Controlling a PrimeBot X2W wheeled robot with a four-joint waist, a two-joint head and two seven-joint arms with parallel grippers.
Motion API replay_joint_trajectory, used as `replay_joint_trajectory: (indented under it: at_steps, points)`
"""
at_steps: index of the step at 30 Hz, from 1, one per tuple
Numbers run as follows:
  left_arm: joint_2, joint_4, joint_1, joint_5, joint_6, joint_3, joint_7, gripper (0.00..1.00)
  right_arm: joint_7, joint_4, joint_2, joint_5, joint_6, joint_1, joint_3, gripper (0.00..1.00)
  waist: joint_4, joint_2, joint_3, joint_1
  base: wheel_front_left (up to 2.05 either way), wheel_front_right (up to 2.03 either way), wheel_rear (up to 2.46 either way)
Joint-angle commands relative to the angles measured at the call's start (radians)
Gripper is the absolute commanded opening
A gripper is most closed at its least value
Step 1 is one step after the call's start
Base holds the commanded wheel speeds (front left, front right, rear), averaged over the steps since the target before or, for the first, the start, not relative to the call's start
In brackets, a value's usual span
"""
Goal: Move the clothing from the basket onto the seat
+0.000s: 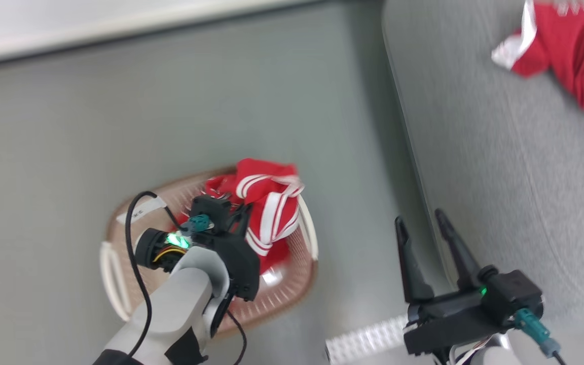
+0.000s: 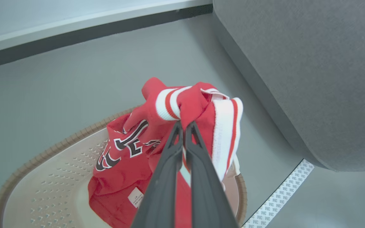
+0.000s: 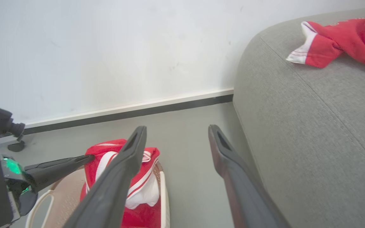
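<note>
Clothing (image 2: 182,104) pinched in left claw (image 2: 184,125), held up over basket (image 2: 52,177), ready for seat (image 2: 312,79); right claw (image 3: 176,129) wide, empty.

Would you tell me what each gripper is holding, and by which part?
The left gripper pinches the red garment by its striped trim; the right gripper holds nothing.

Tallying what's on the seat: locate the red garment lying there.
The red garment lies on the grey seat at the head view's upper right, apart from the basket on the floor at lower left.
</note>
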Motion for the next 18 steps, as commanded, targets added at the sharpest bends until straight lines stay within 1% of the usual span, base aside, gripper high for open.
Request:
replay_joint_trajectory:
  at_steps: [1, 7, 8, 13, 18]
  points:
    - [-0.002, -0.021, 0.025, -0.012, 0.014, -0.013, 0.006, 0.0, 0.01, 0.02, -0.003, 0.015, 0.0, 0.031, 0.011, 1.0, 0.199, 0.0001, -0.332, 0.0002, 0.0, 0.0, 0.0]
    - [-0.002, -0.12, -0.02, -0.047, 0.041, -0.005, 0.019, 0.0, 0.045, 0.065, -0.003, 0.025, 0.0, 0.059, 0.061, 1.0, 0.258, 0.0001, -0.482, 0.0002, 0.0, 0.0, 0.0]
    - [-0.002, -0.12, -0.02, -0.047, 0.041, -0.005, 0.019, 0.0, 0.045, 0.065, -0.003, 0.025, 0.0, 0.059, 0.061, 1.0, 0.258, 0.0001, -0.482, 0.0002, 0.0, 0.0, 0.0]
    - [-0.002, -0.184, -0.073, -0.06, 0.05, 0.009, 0.04, 0.0, 0.067, 0.084, -0.002, 0.046, 0.0, 0.055, 0.104, 1.0, 0.285, 0.0001, -0.562, 0.0002, 0.0, 0.0, 0.0]
    - [-0.002, -0.23, -0.132, -0.06, 0.051, 0.007, 0.063, 0.0, 0.08, 0.106, -0.002, 0.068, 0.0, 0.019, 0.161, 1.0, 0.287, 0.0001, -0.606, 0.0002, 0.0, 0.0, 0.0]
